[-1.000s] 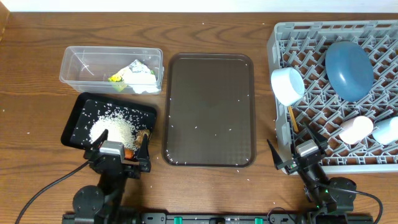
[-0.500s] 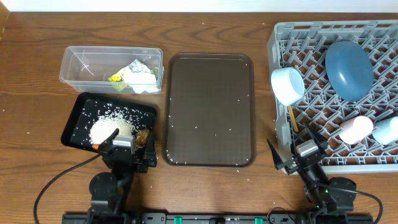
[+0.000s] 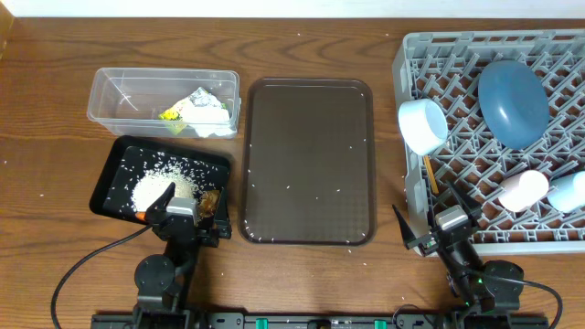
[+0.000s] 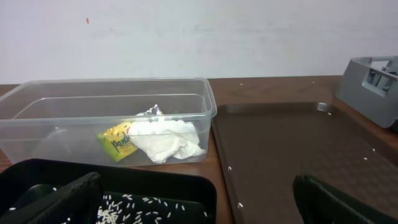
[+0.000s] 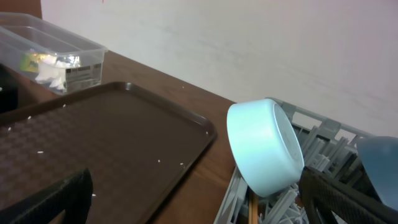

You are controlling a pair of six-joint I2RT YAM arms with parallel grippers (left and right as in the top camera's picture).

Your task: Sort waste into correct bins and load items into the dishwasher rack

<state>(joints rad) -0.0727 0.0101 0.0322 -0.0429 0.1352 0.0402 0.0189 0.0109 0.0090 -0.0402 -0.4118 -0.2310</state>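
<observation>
The clear tub (image 3: 164, 99) holds the crumpled tissue (image 3: 205, 111) and the yellow-and-silver wrapper (image 3: 170, 116); both also show in the left wrist view, the tissue (image 4: 165, 140) beside the wrapper (image 4: 117, 142). The black tray (image 3: 117, 174) carries loose rice (image 3: 164, 187) and a brown lump (image 3: 211, 198). My left gripper (image 3: 187, 219) hangs open over the black tray's near right corner (image 4: 186, 180), holding nothing. In the grey rack (image 3: 548, 46) are the blue plate (image 3: 514, 102), white bowl (image 3: 422, 124), pink cup (image 3: 523, 191), blue cup (image 3: 569, 190) and chopsticks (image 3: 430, 174). My right gripper (image 3: 437, 228) is open and empty at the rack's near left corner, below the bowl (image 5: 264, 146).
The brown serving tray (image 3: 308, 160) lies between the bins and the rack, with a few stray rice grains on it. It shows on the right of the left wrist view and on the left of the right wrist view. Both arm bases sit at the table's near edge.
My left gripper has shifted a little to the right along the black tray's near edge and turned slightly. The right arm has stayed still.
</observation>
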